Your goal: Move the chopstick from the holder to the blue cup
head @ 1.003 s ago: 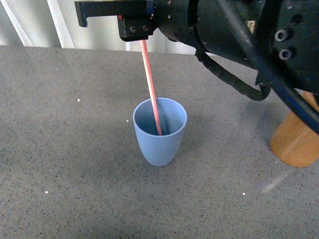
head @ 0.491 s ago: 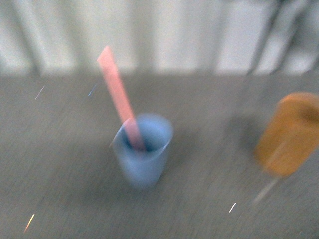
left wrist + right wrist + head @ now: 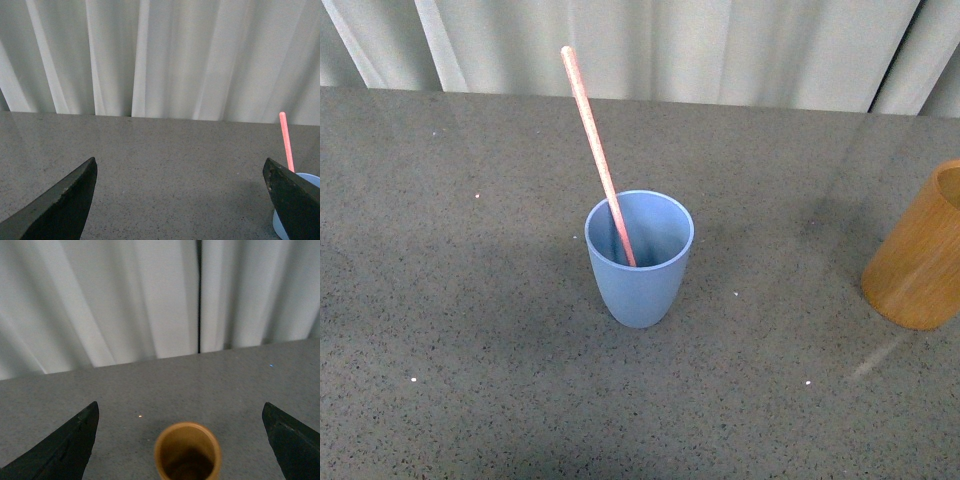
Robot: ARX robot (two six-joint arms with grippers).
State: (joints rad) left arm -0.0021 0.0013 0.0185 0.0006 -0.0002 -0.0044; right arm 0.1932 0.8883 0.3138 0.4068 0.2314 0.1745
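A salmon-pink chopstick [image 3: 592, 150] stands in the blue cup [image 3: 640, 270] at the table's middle, leaning back and to the left. Its top [image 3: 285, 137] and the cup's rim [image 3: 305, 176] show at one edge of the left wrist view. The orange-brown holder [image 3: 918, 262] stands at the right edge, and the right wrist view looks into its mouth [image 3: 188, 452], where no stick shows. No arm appears in the front view. My left gripper [image 3: 181, 172] is open over bare table. My right gripper [image 3: 181, 415] is open, with the holder between and beyond its fingers.
Grey speckled tabletop [image 3: 470, 330] runs all round the cup and holder. White pleated curtain [image 3: 720, 50] hangs behind the table's far edge.
A second ago my right gripper held the chopstick's top above the cup. It has let go and left the front view; the chopstick now leans free in the cup.
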